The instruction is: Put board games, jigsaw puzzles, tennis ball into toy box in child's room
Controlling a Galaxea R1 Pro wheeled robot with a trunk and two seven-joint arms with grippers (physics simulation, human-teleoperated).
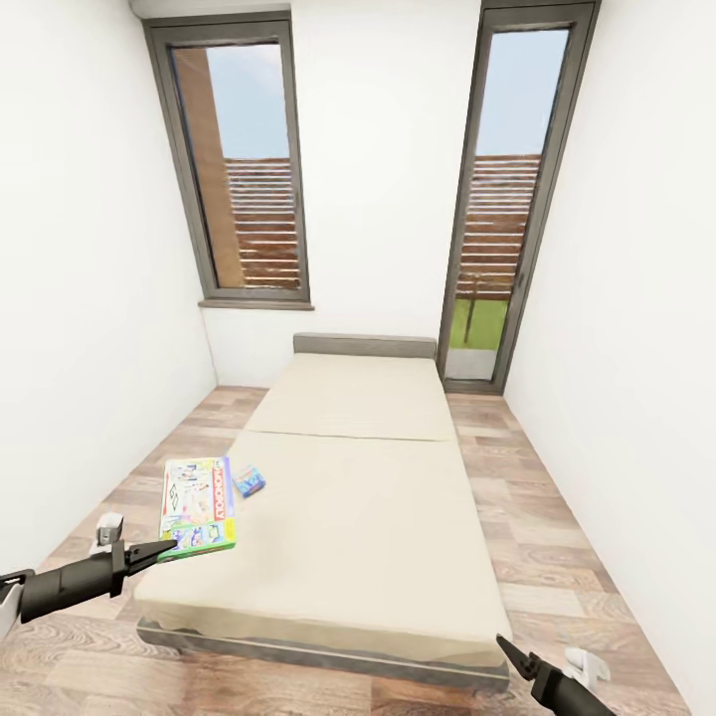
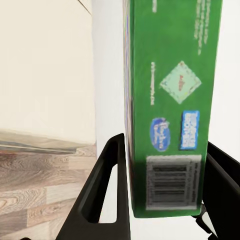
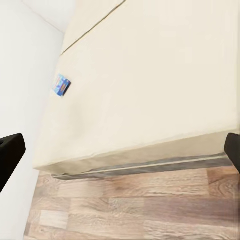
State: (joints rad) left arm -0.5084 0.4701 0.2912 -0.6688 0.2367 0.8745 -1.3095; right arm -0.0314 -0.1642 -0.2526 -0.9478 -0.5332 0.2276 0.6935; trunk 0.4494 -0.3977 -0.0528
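One board game lies near the left edge of the beige bed (image 1: 378, 517). The longer white-green board game (image 1: 197, 502) is held up near that edge. My left gripper (image 1: 164, 549) is shut on its near end. Up close, its green barcode side (image 2: 172, 100) sits between my black fingers (image 2: 112, 195). The small blue board game (image 1: 249, 482) lies just beyond it on the cover, and shows again as the blue box (image 3: 62, 85). My right gripper (image 1: 517, 656) hangs open and empty off the bed's near right corner. The table, toy box, puzzles and tennis ball are out of view.
White walls close in on both sides of the bed. Strips of wood-plank floor (image 1: 557, 517) run along its left and right. Two tall dark-framed windows (image 1: 249, 169) stand behind the low headboard (image 1: 364, 345).
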